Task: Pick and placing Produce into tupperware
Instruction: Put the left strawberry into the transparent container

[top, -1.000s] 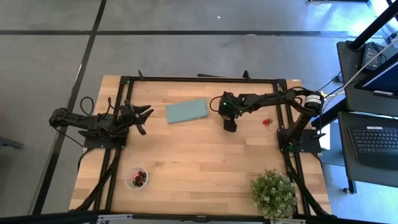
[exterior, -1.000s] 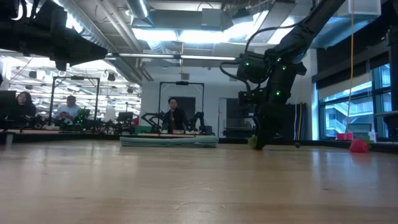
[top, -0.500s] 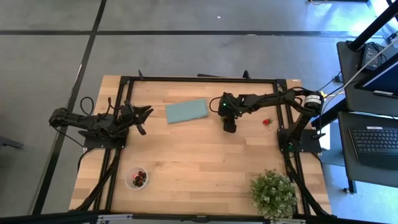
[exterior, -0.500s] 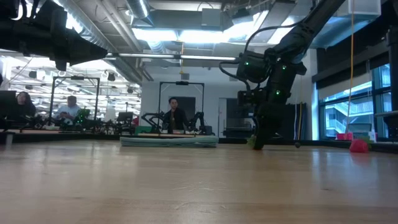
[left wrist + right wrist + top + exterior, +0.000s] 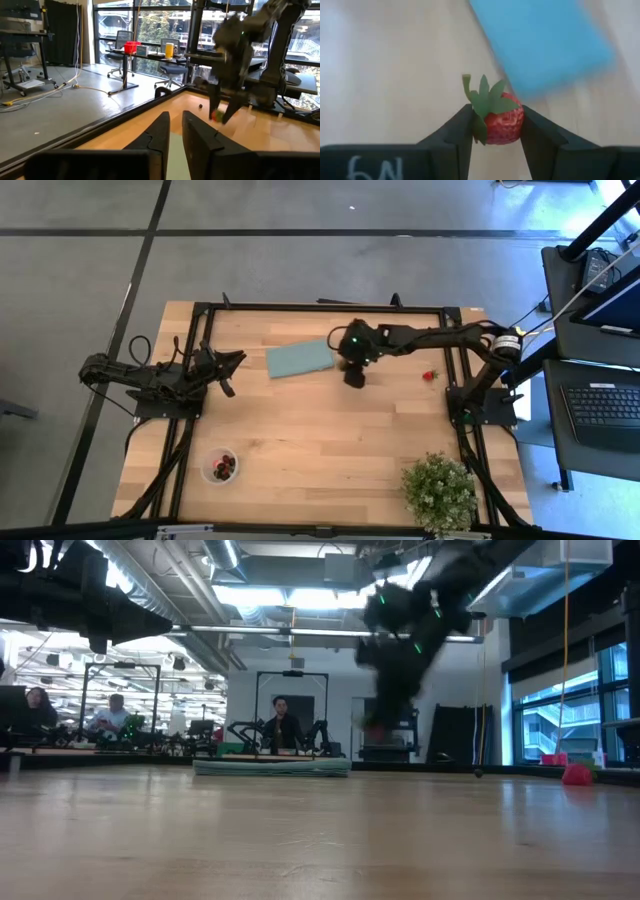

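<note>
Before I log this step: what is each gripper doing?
Left gripper: nearly closed, holding nothing, waiting at the table's left edge.
Right gripper: closed on a strawberry, lifted near the teal-blue rectangle.

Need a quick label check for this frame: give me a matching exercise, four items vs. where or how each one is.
Items:
1. strawberry
2. clear cup
3. teal rectangle
4. potted plant

Places/states:
A. table corner on the right arm's side, nearest the high view's bottom edge
B. clamped between the right gripper fingers, off the table
C. flat on the wood just beside the right gripper
D. on the left arm's side, red and dark pieces inside

Pairs: 1-B, 2-D, 3-C, 4-A
</note>
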Action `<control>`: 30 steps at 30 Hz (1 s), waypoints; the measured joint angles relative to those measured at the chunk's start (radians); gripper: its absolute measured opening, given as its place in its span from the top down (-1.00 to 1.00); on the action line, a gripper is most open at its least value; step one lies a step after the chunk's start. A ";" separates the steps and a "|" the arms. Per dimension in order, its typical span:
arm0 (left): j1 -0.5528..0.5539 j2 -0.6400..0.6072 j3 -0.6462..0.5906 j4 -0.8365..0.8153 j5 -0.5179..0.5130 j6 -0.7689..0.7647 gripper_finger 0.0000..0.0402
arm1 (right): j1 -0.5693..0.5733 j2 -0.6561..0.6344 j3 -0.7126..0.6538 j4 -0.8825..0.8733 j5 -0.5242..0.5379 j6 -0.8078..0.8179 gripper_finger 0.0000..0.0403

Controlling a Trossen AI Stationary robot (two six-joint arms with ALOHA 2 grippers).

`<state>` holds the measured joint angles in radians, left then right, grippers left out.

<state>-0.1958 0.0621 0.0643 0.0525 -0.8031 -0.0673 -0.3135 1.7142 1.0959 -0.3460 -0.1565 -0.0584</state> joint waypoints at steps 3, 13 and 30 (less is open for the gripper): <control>0.000 0.000 0.000 0.004 0.000 0.000 0.82 | 0.046 0.001 0.138 0.013 -0.036 -0.003 0.31; 0.000 0.000 0.000 0.012 -0.001 0.000 0.91 | 0.155 0.004 0.485 0.050 -0.044 -0.029 0.31; 0.000 0.000 0.000 0.023 -0.001 -0.001 0.96 | 0.223 0.380 0.880 -0.268 -0.060 -0.100 0.31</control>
<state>-0.1956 0.0620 0.0643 0.0752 -0.8036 -0.0684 -0.0905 2.0943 1.9756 -0.6142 -0.2170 -0.1586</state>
